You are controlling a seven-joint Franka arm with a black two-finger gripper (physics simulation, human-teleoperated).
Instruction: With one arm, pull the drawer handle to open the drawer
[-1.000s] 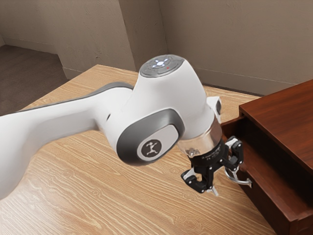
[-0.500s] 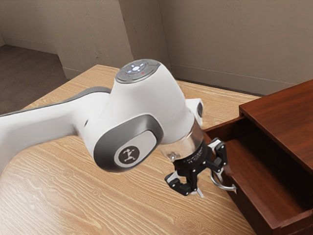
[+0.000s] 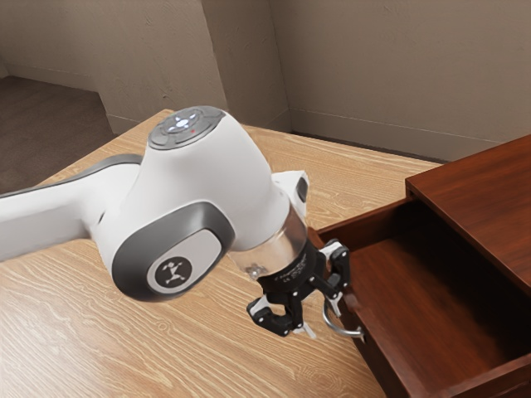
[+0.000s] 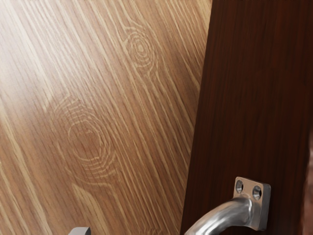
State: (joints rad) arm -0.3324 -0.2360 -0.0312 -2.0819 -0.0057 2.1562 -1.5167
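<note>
Our hand is resting at the handle, and we cannot tell if it is pinching it; the drawer is standing mostly open.

Soft, even light here, falling from above: the arm glows brightest along the top of its white shell and greys underneath. The table is warmly lit. The drawer darkens toward its back, beneath the cabinet top. In the wrist view the metal handle carries a pale highlight, and the tabletop shows a washed-out sheen.
</note>
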